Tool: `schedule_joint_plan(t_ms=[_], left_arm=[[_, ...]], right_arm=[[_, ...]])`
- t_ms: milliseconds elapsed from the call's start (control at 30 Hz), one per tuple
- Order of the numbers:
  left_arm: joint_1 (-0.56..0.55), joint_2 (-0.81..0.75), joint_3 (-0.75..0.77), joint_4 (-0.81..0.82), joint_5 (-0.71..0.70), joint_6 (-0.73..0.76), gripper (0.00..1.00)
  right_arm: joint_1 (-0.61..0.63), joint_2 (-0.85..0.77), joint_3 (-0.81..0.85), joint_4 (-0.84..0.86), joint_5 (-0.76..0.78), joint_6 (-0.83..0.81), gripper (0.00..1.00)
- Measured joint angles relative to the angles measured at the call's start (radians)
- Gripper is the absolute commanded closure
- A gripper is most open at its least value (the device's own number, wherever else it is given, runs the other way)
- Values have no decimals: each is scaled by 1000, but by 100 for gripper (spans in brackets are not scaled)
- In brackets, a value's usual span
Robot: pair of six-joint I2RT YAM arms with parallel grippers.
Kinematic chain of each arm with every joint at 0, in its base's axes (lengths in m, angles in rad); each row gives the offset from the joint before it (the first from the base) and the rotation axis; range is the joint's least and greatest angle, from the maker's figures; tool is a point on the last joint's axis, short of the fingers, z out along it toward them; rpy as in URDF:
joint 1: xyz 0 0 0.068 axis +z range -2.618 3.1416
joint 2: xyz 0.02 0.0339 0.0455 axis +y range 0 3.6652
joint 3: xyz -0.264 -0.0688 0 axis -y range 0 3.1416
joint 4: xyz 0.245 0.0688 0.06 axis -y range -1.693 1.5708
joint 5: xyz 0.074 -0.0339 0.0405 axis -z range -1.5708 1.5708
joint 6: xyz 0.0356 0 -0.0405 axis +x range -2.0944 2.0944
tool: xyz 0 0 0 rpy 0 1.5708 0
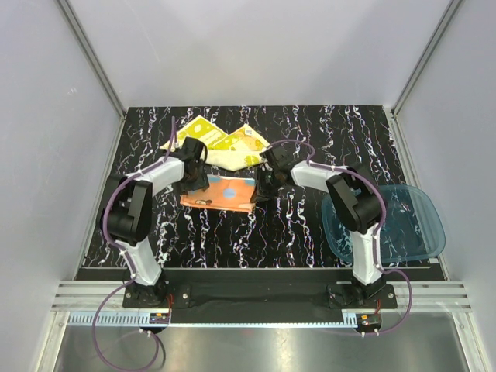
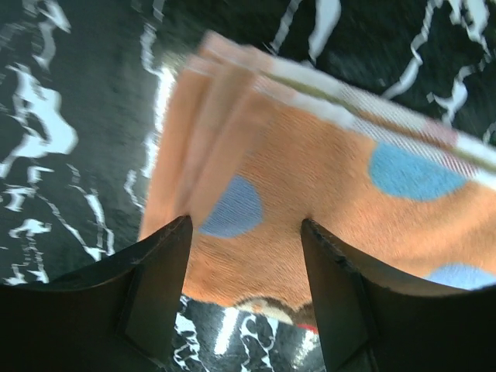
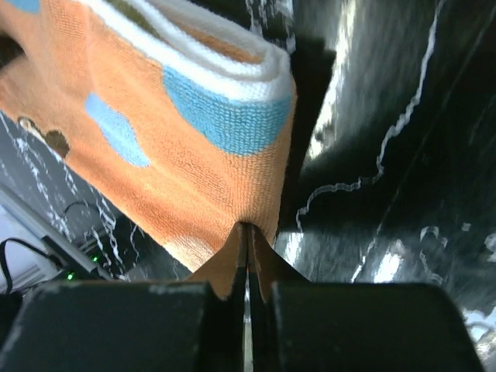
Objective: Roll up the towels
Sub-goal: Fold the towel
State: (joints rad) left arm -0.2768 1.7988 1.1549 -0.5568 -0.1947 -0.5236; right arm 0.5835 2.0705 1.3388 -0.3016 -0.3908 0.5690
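Lying folded near the middle of a black, white-veined worktop [image 1: 294, 232], a small orange cloth towel with light-blue polka dots [image 1: 221, 191] sits between two white-and-black robot arms that reach in from either side.

The right claw [image 1: 262, 186] is clenched on the towel's right-hand edge. Seen from the right wrist, that claw [image 3: 248, 232] has its dark fingers [image 3: 225, 275] pressed flat together with orange fabric running down into their tips. Just above them the orange cloth towel [image 3: 178, 155] curls over, showing its stacked layers and a white inner face.

The left claw [image 1: 195, 177] hangs over the towel's left-hand end, released. From the left wrist, this claw [image 2: 246, 252] has its two dark fingers [image 2: 155, 287] spread well apart, and the dotted orange cloth towel [image 2: 310, 178] fills the gap between them, its folded layers fanned along one edge. Whether the fingers touch the cloth cannot be told.

Just behind, toward the far side of the worktop, a small yellow cloth towel with a white-and-yellow pattern [image 1: 225, 143] lies loose and rumpled.

A translucent blue plastic tray [image 1: 411, 225] rests at the worktop's right edge, well apart from both towels and partly behind the right arm.
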Motion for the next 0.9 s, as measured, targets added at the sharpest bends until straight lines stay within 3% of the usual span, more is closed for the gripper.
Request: schedule_joint_plan(t_ms=[333, 433, 567, 633, 767, 900], left_arm=[[41, 5, 43, -19, -103, 3, 37], [31, 2, 86, -32, -118, 11, 37], [-10, -57, 100, -54, -127, 13, 37], [-28, -121, 81, -58, -126, 5, 37], [-41, -291, -14, -54, -109, -18, 36], [-34, -379, -100, -29, -66, -39, 36]], right_arm=[[72, -76, -121, 48, -9, 80, 98], [119, -77, -98, 4, 10, 79, 93], [159, -78, -19, -93, 39, 61, 72], [161, -80, 28, -128, 61, 48, 69], [151, -102, 130, -199, 106, 14, 68], [122, -105, 209, -226, 113, -18, 82]])
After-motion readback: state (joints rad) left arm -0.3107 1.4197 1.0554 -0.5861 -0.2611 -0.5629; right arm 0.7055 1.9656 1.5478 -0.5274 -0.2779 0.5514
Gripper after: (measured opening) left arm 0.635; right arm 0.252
